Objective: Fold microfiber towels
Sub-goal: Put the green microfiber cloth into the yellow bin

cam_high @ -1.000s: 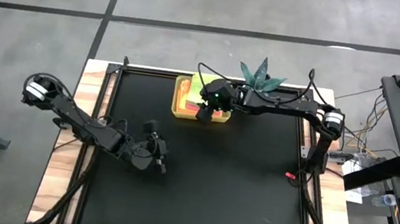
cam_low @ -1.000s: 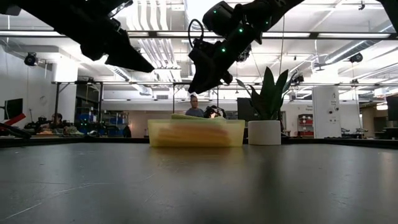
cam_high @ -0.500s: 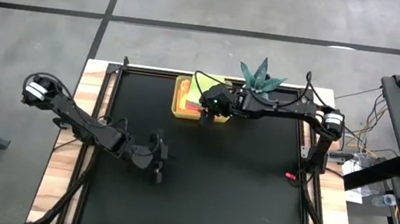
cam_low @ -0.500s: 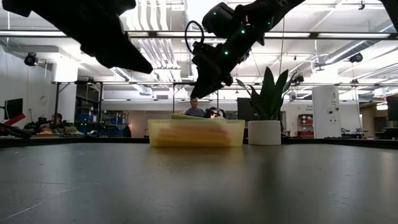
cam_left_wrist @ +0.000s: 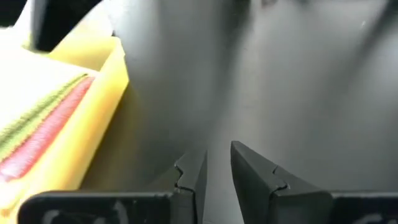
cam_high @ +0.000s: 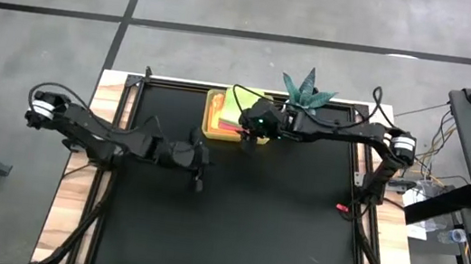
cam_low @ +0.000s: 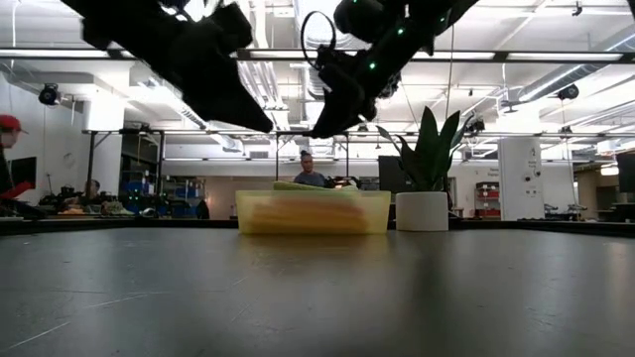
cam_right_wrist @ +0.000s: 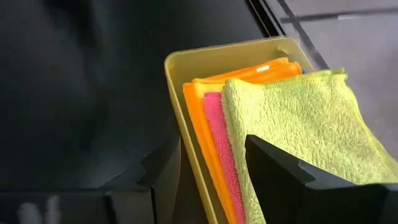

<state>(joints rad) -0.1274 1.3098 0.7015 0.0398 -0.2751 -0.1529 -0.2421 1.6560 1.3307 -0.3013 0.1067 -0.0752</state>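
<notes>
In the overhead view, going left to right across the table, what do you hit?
Left gripper over the bare black mat → yellow tray holding the towels → right gripper at the tray's near right corner → teal plant.

Overhead view: straight down, far, whole black table (cam_high: pixel 276 238) and both arms in frame. Low view: table-top height, level across the table into the room behind. Left wrist view: close, past own fingers, onto the yellow tray (cam_left_wrist: pixel 93 118). Right wrist view: close, down into same tray. Tray shared by all four views.
</notes>
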